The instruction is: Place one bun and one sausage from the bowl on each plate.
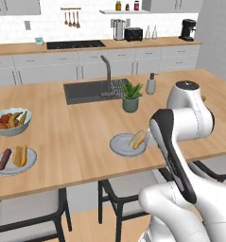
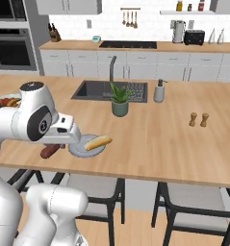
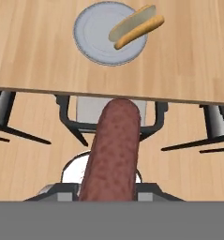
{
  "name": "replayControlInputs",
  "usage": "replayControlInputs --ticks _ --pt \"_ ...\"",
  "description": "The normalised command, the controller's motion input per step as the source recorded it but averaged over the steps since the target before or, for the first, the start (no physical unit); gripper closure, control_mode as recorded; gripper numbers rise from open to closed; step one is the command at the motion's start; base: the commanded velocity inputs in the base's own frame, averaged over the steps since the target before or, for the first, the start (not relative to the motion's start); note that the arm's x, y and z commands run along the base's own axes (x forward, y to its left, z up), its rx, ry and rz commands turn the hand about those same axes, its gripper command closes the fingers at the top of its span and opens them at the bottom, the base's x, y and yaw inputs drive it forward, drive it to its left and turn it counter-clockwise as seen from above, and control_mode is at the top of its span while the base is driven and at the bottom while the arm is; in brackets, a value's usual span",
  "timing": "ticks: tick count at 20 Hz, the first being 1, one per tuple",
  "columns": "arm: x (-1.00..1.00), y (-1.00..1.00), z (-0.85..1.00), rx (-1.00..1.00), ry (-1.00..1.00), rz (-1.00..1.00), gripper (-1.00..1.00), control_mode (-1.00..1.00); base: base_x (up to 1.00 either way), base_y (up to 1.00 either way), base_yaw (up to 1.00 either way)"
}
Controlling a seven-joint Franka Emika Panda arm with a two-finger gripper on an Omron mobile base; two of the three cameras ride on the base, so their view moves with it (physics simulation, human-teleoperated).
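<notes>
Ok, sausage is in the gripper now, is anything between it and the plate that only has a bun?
Nothing visible blocks it. The sausage hangs beyond the counter edge, over the chairs, and the plate lies just inside that edge with bare wood around it. The bun lies across the plate's right side, leaving the rest free.

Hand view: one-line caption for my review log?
Gripper holds a sausage off the counter edge, facing the plate with a bun.

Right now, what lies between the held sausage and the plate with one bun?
In the hand view, only bare wooden counter and its front edge lie between the sausage and the plate holding the bun.
</notes>
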Motion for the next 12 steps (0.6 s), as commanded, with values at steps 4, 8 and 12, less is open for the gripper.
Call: replayControlInputs --ticks 4,8,12 --pt "0.87 0.14 -0.06 0.00 0.00 0.00 1.00 -1.00 0.00 0.00 0.00" --pt "1.00 0.34 -0.19 0.00 0.02 0.00 1.00 -1.00 0.00 0.00 0.00" --pt "1.00 0.26 -0.26 0.00 0.04 0.00 1.00 -1.00 0.00 0.00 0.00"
